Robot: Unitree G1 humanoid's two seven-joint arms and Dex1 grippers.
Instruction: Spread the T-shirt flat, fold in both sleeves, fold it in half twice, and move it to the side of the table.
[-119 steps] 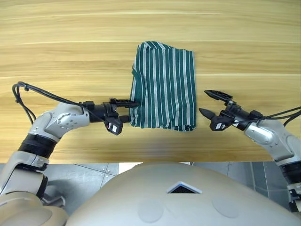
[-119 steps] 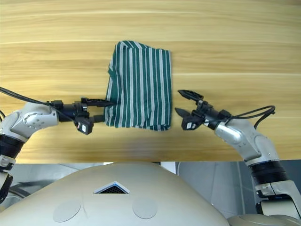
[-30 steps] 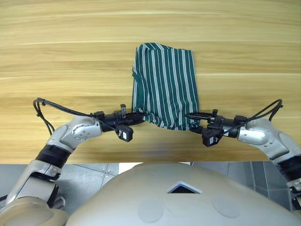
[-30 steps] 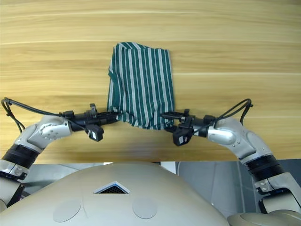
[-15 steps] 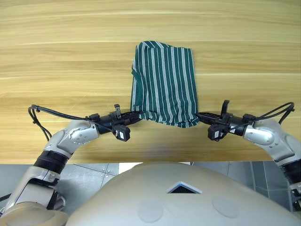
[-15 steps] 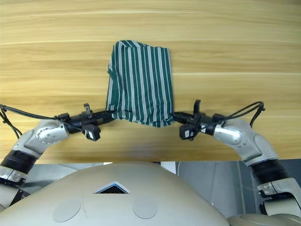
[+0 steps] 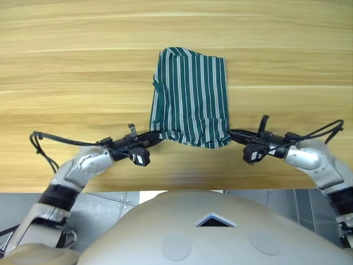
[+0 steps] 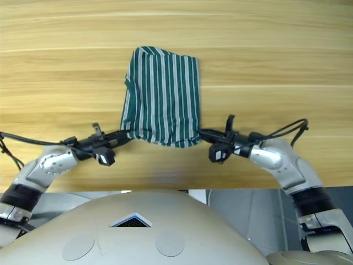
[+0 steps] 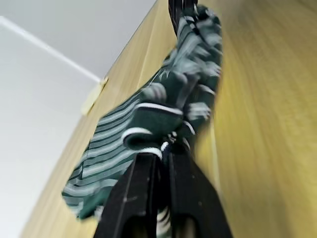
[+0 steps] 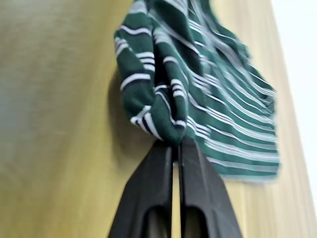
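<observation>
Head views: saw the striped T-shirt [image 7: 190,96] folded on the middle of the table [image 7: 83,66], long side running 12 to 6 o'clock. Found the left gripper [image 7: 157,134] pinching its 7 o'clock corner and the right gripper [image 7: 231,132] pinching the 5 o'clock corner, with the near hem sagging between them.

Left wrist view: saw dark fingers [image 9: 138,188] pressed together on bunched cloth.

Right wrist view: likewise clamped on a fold of cloth.

Dark green T-shirt [image 7: 190,96] with thin white stripes, running along its length. Light yellowish wood table [image 7: 83,66] with fine brown grain lines. Black left gripper [image 7: 159,134], black right gripper [image 7: 233,132], both plain.
</observation>
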